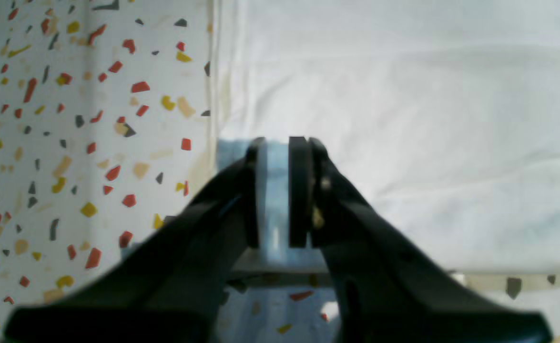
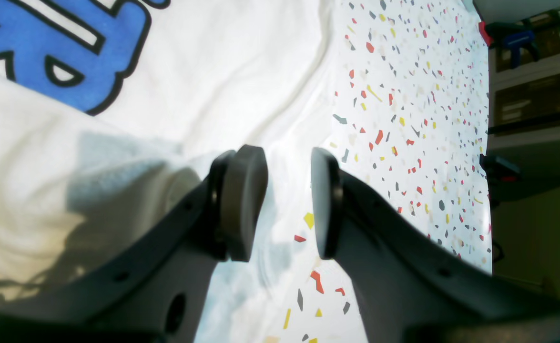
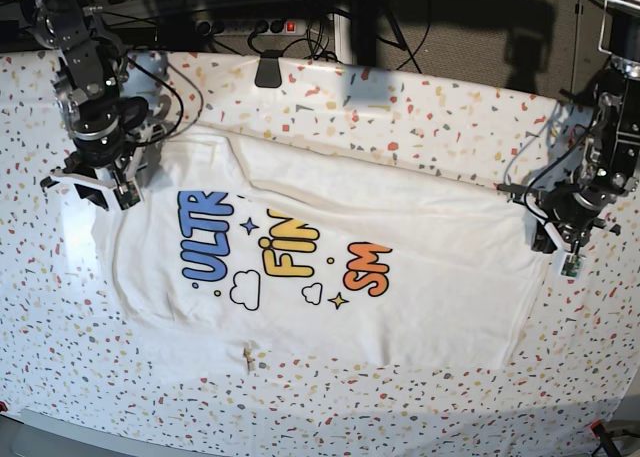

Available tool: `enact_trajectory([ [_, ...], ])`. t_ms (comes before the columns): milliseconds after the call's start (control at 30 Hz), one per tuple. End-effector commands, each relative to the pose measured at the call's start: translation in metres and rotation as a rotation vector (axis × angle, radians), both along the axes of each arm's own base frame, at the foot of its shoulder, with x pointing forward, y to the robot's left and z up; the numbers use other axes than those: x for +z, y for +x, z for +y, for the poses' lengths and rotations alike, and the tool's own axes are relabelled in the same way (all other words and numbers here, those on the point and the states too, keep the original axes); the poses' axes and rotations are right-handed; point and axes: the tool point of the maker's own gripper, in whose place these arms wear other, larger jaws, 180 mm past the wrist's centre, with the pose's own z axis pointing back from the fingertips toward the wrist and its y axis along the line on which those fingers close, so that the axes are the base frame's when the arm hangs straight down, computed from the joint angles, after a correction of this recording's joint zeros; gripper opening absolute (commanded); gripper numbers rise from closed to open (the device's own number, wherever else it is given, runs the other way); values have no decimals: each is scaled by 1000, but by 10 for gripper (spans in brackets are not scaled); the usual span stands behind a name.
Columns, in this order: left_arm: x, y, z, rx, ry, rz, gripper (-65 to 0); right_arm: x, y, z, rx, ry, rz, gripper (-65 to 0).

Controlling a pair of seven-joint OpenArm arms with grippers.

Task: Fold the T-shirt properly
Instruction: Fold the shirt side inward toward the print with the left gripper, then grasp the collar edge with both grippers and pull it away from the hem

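The white T-shirt [image 3: 330, 257] lies flat, print up, with its upper part folded down over the print. My right gripper [image 3: 100, 192] is at the shirt's left edge. In the right wrist view it [image 2: 289, 205] is open and empty, one pad over the shirt [image 2: 213, 71] beside the blue letters, the other over the speckled tablecloth [image 2: 403, 95]. My left gripper [image 3: 562, 247] is at the shirt's right edge. In the left wrist view it [image 1: 275, 190] hangs low over a corner of the plain white cloth [image 1: 403, 119], jaws a narrow gap apart, with nothing clearly between them.
The speckled tablecloth [image 3: 400, 117] covers the table around the shirt. A black clip [image 3: 268, 72] sits at the table's back edge, with cables and a power strip [image 3: 250, 25] behind it. Shelving [image 2: 527, 95] stands beyond the table's edge.
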Motion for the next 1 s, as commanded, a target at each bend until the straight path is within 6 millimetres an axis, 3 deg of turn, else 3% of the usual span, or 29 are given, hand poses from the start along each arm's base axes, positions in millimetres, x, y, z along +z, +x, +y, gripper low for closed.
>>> enact_trajectory([
  [0,16,8,5,1,7,-49,-566,19,10,0,13,-10,-63,-451],
  [100,11,4,4,-2,6,-40,-601,27,9,18,36,71,-87,-496],
  [133,10,3,4,-2,6,-38,-642,31,8,26,48,100,-99,-538],
  [200,10,3,4,-2,6,-36,-650,35,5,41,57,170,-108,-650],
  [367,11,3,3,-3,3,-42,-650,13,-6,51,20,239,-55,-650],
  [567,4,2,-14,-8,-40,-38,-650,-15,-16,35,-27,221,12,-650],
  [833,-21,-27,-36,-69,-44,-49,-650,-59,-34,11,-104,217,115,-650],
  [967,-34,-42,-35,-79,-15,-16,-650,-64,-38,8,-112,211,130,-650],
])
